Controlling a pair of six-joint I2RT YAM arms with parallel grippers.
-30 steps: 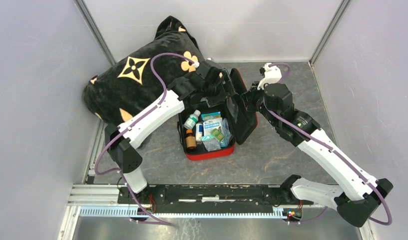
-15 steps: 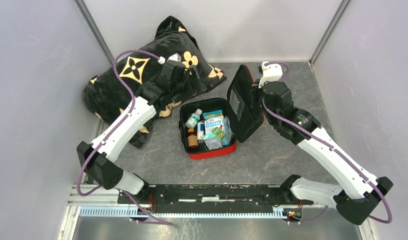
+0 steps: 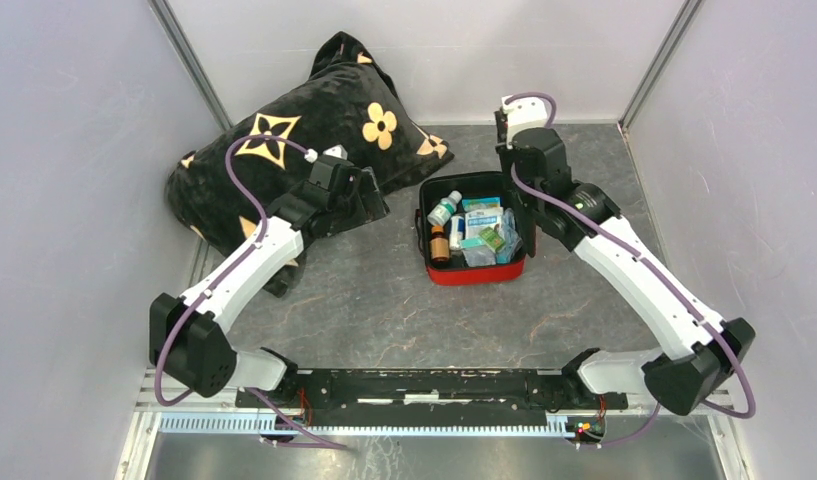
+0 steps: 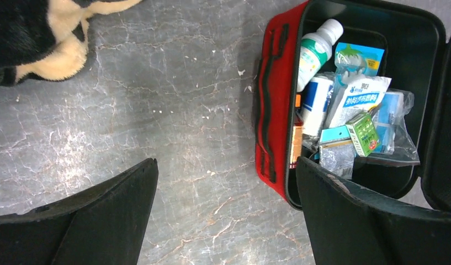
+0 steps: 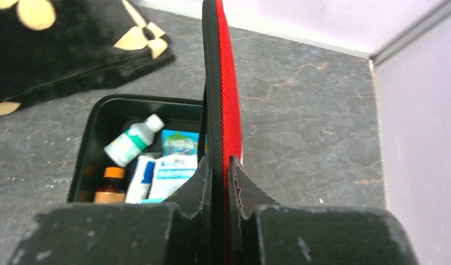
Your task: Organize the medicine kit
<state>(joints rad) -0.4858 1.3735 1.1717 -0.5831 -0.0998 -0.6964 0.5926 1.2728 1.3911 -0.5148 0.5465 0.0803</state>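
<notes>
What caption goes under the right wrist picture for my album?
Right gripper pinches the medicine kit by its upright red lid, white bottle inside.

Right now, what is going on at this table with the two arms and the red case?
The right tool is shut on the lid of the red medicine kit. It pinches the lid's edge and holds it upright, so the case stands open. Inside lie small bottles and packets. The left tool is wide open and empty, above the table between the black pillow and the kit.
</notes>
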